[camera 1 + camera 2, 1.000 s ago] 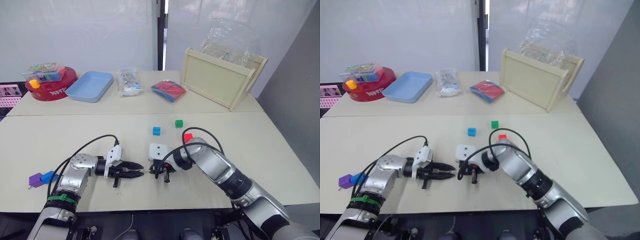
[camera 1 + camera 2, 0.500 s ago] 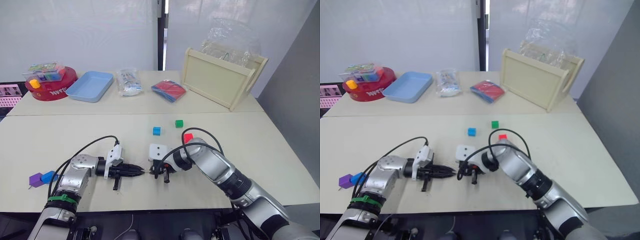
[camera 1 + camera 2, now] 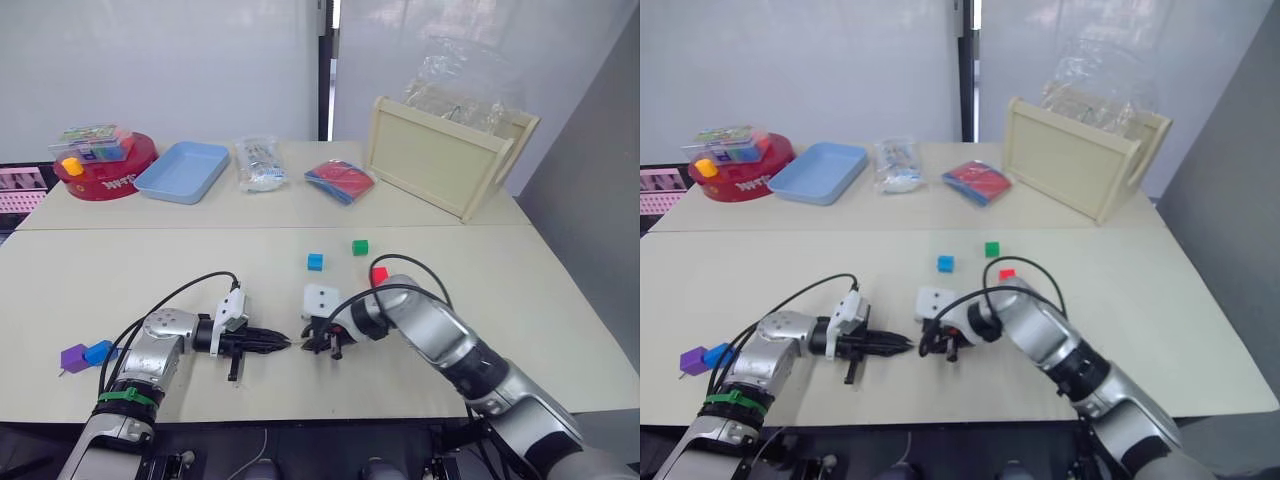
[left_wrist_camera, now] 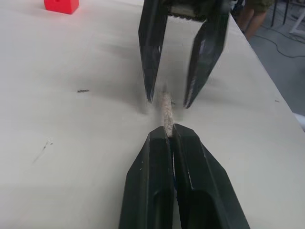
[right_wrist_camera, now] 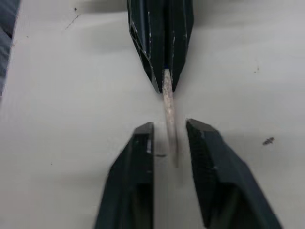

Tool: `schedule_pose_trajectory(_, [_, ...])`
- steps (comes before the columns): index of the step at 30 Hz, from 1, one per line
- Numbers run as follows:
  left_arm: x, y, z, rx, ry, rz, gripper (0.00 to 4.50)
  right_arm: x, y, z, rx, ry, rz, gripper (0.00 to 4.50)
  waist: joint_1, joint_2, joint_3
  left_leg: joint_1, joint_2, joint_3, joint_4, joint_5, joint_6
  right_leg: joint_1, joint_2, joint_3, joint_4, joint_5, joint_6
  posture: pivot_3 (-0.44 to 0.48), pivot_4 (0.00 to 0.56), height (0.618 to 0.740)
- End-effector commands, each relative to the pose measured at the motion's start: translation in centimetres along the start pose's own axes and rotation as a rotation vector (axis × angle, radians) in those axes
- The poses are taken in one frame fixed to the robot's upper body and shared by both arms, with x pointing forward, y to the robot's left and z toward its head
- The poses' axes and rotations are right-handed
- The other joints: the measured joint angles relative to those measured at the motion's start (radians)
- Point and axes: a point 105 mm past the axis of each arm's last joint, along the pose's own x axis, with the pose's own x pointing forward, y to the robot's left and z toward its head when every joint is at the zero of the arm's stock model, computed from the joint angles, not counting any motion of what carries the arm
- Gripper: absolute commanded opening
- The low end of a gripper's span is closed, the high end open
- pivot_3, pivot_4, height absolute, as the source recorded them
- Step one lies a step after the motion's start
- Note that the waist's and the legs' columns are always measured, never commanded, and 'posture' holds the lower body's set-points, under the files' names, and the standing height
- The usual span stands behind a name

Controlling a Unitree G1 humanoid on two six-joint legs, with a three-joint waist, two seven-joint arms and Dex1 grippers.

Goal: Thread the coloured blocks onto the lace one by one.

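Observation:
My left gripper [image 4: 169, 131] is shut on the lace, whose pale stiff tip [image 4: 167, 109] sticks out past its fingertips just above the table. My right gripper [image 5: 170, 126] faces it open, one finger on each side of the lace tip [image 5: 167, 102] without clamping it. In the eye views the two grippers meet tip to tip near the table's front: left gripper [image 3: 283, 343], right gripper [image 3: 318, 345]. Purple [image 3: 72, 357] and blue [image 3: 97, 352] blocks lie by my left arm. Light blue [image 3: 315, 262], green [image 3: 359, 247] and red [image 3: 378, 274] blocks sit beyond the right gripper.
Along the back of the table stand a red round tin [image 3: 100, 175], a blue tray [image 3: 180, 171], a plastic packet [image 3: 258, 165], a red-and-blue booklet [image 3: 338, 180] and a wooden crate [image 3: 448, 155]. The table's front edge [image 3: 300, 418] runs close under both arms.
The left gripper's fingers, slightly spread a second ago, have come together on the lace tip. The right gripper has opened in place, so its fingers now flank the tip.

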Motion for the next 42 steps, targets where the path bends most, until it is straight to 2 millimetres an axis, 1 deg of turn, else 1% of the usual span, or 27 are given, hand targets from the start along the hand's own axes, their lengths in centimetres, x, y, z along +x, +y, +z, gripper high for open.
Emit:
schedule_pose_trajectory(1, [0.0, 0.2, 0.7, 0.017, -0.019, -0.005, 0.0, -3.7, 0.0, 0.2, 0.042, -0.132, -0.091, 2.66, 0.007, 0.0, 0.0, -0.001, 0.0, 0.0, 0.0, 0.0, 0.0, 0.0, 0.0, 0.0, -0.001, 0.0, 0.0, 0.0, 0.15, 0.74])
schedule_pose_trajectory(3, [0.1, 0.2, 0.7, 0.016, -0.022, -0.01, 0.0, -5.4, 0.0, -0.5, 0.089, -0.162, -0.151, 3.33, 0.012, 0.0, 0.0, -0.002, -0.001, 0.0, 0.001, 0.0, 0.0, 0.0, -0.001, 0.0, -0.002, 0.0, 0.0, 0.0, 0.15, 0.74])
schedule_pose_trajectory(5, [0.3, 0.2, 0.7, 0.013, -0.029, -0.016, 0.0, -7.0, 0.0, -0.5, 0.128, -0.228, -0.228, 4.03, 0.014, 0.0, 0.0, -0.002, -0.001, 0.0, 0.001, 0.0, 0.0, 0.0, -0.001, 0.0, -0.003, 0.0, 0.0, 0.0, 0.15, 0.74])
schedule_pose_trajectory(7, [0.6, 0.3, 0.8, 0.01, -0.04, -0.02, 0.0, -8.5, 0.0, -0.3, 0.162, -0.314, -0.323, 4.03, 0.013, 0.0, 0.0, -0.002, 0.0, 0.001, 0.0, 0.0, 0.0, 0.0, 0.0, 0.0, -0.004, 0.0, 0.0, 0.0, 0.15, 0.74])
schedule_pose_trajectory(9, [0.9, 0.2, 1.0, 0.012, -0.052, -0.026, 0.0, -9.7, -0.2, -0.4, 0.177, -0.368, -0.446, 4.03, 0.013, 0.0, 0.0, -0.002, 0.0, 0.001, 0.0, 0.0, 0.0, 0.0, 0.0, 0.0, -0.004, 0.0, 0.0, 0.0, 0.15, 0.74])
schedule_pose_trajectory(11, [1.1, 0.2, 1.6, 0.015, -0.077, -0.028, 0.0, -10.8, -0.6, -1.0, 0.209, -0.42, -0.604, 4.03, 0.016, 0.0, 0.0, -0.002, 0.0, 0.001, 0.0, 0.0, 0.0, 0.0, 0.0, 0.0, -0.004, 0.0, 0.0, 0.0, 0.15, 0.74])
schedule_pose_trajectory(12, [1.2, 0.2, 2.1, 0.009, -0.101, -0.029, 0.0, -11.1, -0.5, -1.7, 0.23, -0.43, -0.669, 4.03, 0.017, 0.0, 0.0, -0.002, 0.0, 0.001, 0.0, 0.0, 0.0, 0.0, 0.0, 0.0, -0.004, 0.0, 0.0, 0.0, 0.15, 0.74])
schedule_pose_trajectory(14, [1.1, 0.4, 2.9, 0.01, -0.138, -0.014, 0.0, -11.1, 0.0, -2.7, 0.253, -0.433, -0.738, 4.03, 0.019, 0.0, 0.0, -0.002, 0.0, 0.001, 0.0, 0.0, 0.0, 0.0, -0.001, 0.0, -0.004, 0.0, 0.0, 0.0, 0.15, 0.74])
schedule_pose_trajectory(17, [0.9, 0.2, 3.2, 0.032, -0.135, -0.015, 0.0, -10.5, 1.1, -4.6, 0.306, -0.439, -0.809, 4.03, 0.019, 0.0, 0.0, -0.002, -0.001, 0.001, 0.0, 0.0, 0.0, 0.001, -0.001, 0.001, -0.004, 0.0, 0.0, 0.0, 0.15, 0.74])
schedule_pose_trajectory(19, [0.7, 0.2, 3.4, 0.061, -0.132, 0.004, 0.0, -10.2, 1.4, -5.5, 0.324, -0.44, -0.86, 4.03, 0.017, 0.0, 0.0, -0.002, -0.001, 0.002, 0.0, 0.0, 0.0, 0.001, -0.001, 0.001, -0.004, 0.0, 0.0, 0.0, 0.15, 0.74])
schedule_pose_trajectory(21, [0.5, 0.3, 3.4, 0.069, -0.117, 0.03, 0.0, -10.2, 0.8, -6.2, 0.345, -0.445, -0.939, 4.03, 0.01, 0.0, 0.0, -0.001, 0.0, 0.002, 0.0, 0.0, 0.0, 0.001, 0.0, 0.001, -0.004, 0.0, 0.0, 0.0, 0.15, 0.74])
schedule_pose_trajectory(23, [0.2, 0.0, 3.5, 0.031, -0.123, 0.033, 0.0, -9.8, 0.1, -7.0, 0.369, -0.42, -0.994, 4.03, 0.005, 0.0, 0.0, 0.0, 0.0, 0.002, 0.0, 0.0, 0.0, 0.001, 0.0, 0.002, -0.003, 0.0, 0.0, 0.0, 0.15, 0.74])
schedule_pose_trajectory(27, [-0.1, -0.2, 3.5, 0.053, -0.099, 0.059, 0.0, -9.5, -1.3, -7.6, 0.42, -0.426, -1.086, 4.03, 0.004, 0.0, 0.0, 0.0, 0.0, 0.002, -0.001, 0.0, 0.0, 0.001, 0.0, 0.002, -0.003, 0.0, 0.0, 0.0, 0.15, 0.74])
schedule_pose_trajectory(31, [-0.2, -0.2, 3.5, 0.081, -0.085, 0.104, 0.0, -8.6, -2.4, -7.8, 0.449, -0.42, -1.084, 4.03, 0.006, 0.0, 0.0, 0.0, 0.0, 0.002, -0.002, 0.0, -0.001, 0.001, -0.001, 0.002, -0.003, 0.0, 0.0, 0.0, 0.15, 0.74])
schedule_pose_trajectory(34, [0.1, -0.5, 4.2, 0.078, -0.125, 0.12, 0.0, -7.6, -3.9, -8.0, 0.467, -0.401, -1.076, 4.03, 0.004, 0.0, 0.0, 0.001, 0.0, 0.002, -0.002, 0.0, -0.001, 0.001, -0.001, 0.002, -0.003, 0.0, 0.0, 0.0, 0.15, 0.74])
schedule_pose_trajectory(39, [0.6, -1.4, 3.8, 0.105, -0.08, 0.141, 0.0, -7.0, -5.7, -8.2, 0.514, -0.405, -1.073, 4.03, 0.001, 0.0, 0.0, 0.001, 0.0, 0.002, -0.003, 0.001, -0.001, 0.001, 0.0, 0.002, -0.003, 0.0, 0.0, 0.0, 0.15, 0.74])
schedule_pose_trajectory(42, [0.7, -2.0, 3.7, 0.109, -0.075, 0.147, 0.0, -7.0, -6.8, -8.2, 0.55, -0.426, -1.089, 4.03, -0.002, 0.0, 0.0, 0.001, 0.0, 0.002, -0.004, 0.001, -0.001, 0.001, -0.001, 0.003, -0.003, 0.0, 0.0, 0.0, 0.15, 0.74])
